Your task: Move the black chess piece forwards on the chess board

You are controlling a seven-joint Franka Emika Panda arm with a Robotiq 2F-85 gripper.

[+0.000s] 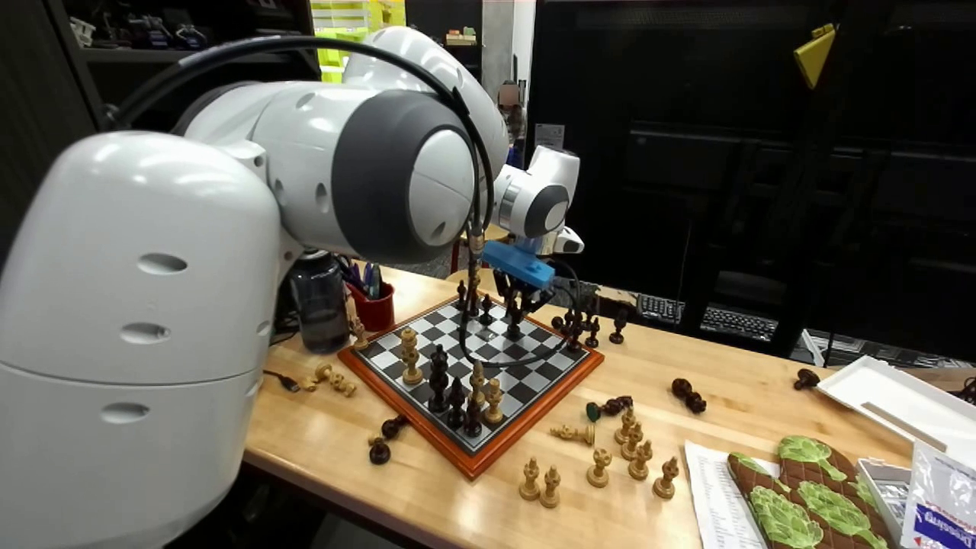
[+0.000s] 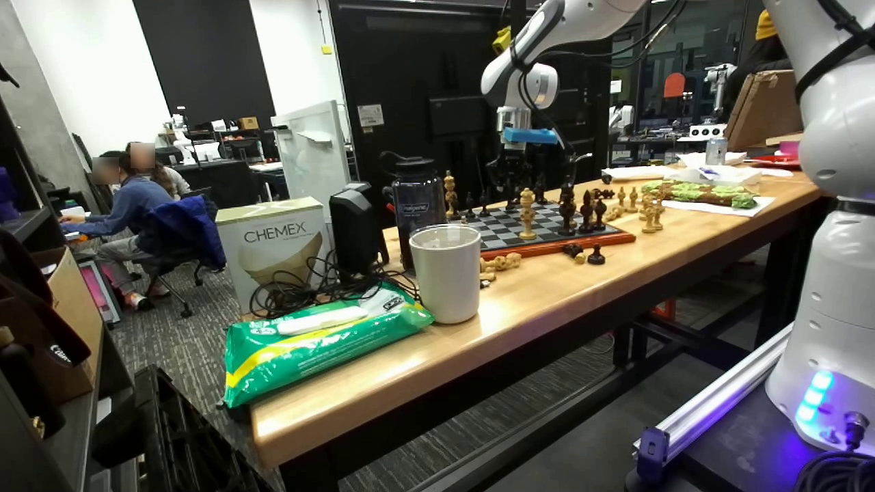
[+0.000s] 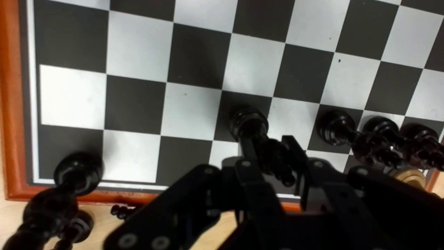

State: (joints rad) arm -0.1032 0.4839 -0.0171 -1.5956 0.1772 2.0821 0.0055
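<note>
Wrist view: gripper [image 3: 270, 147] reaches in from the bottom of the frame, its two fingers [image 3: 294, 149] clamped on the black chess piece [image 3: 264, 141], one each side of its upper part.
Piece position: on or just over a dark square of the chess board [image 3: 194, 111], second row in from the lower border.
High grip: presumably chosen so the base is free to set down and the knuckles pass above standing neighbours.
Next move: likely letting go almost in place, piece kept upright.
Base contact: cannot tell; black base, dark square and shadow run together.
Board corner: dark piece [image 3: 79, 170] well apart from the grip; its top is cut off at lower left.
Right edge: dark pieces [image 3: 335, 127], some running out of frame; a pale piece [image 3: 409, 177] there is mostly hidden behind the gripper.
Blocked left: in an exterior view the robot arm [image 1: 404, 175] hides what lies behind it; the held piece, small beneath the gripper, looks upright.
Blocked corner: in an exterior view a mug [image 2: 446, 280] covers a corner of the board, and the gripper's lower half sinks into the black backdrop [image 2: 437, 75].
</note>
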